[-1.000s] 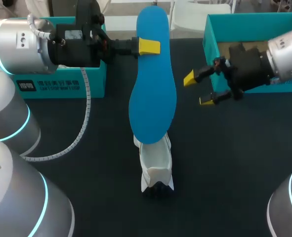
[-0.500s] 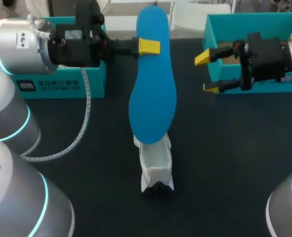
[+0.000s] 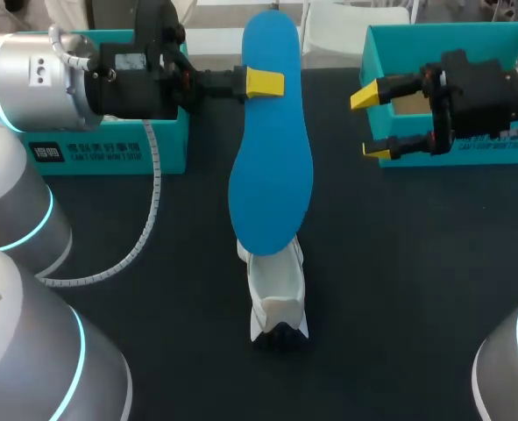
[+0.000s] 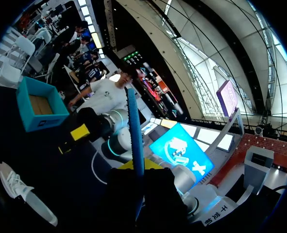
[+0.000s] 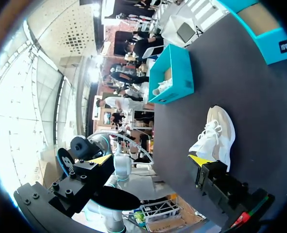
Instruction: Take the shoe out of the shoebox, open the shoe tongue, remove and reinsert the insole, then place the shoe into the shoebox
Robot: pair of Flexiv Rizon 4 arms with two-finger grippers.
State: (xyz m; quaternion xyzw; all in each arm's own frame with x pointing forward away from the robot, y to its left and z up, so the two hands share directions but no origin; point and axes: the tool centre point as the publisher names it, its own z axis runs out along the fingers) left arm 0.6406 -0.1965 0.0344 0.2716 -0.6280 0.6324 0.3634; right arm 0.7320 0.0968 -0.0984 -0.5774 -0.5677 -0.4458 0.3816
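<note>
Insole out of the shoe, pinched in my left hand

Head view: my left hand (image 3: 263, 82) is clamped on the blue insole (image 3: 272, 158), held up over the white shoe (image 3: 276, 298) on the tabletop (image 3: 399, 289), while my right hand (image 3: 371, 123) hangs wide open just beside the right shoebox (image 3: 369, 61). Left wrist view: the insole (image 4: 135, 145) runs edge-on between my fingers, and the shoe (image 4: 17, 187) lies well off to one side. Right wrist view: my right hand (image 5: 150, 160) is spread wide, with the shoe (image 5: 213, 136) ahead of it.
</note>
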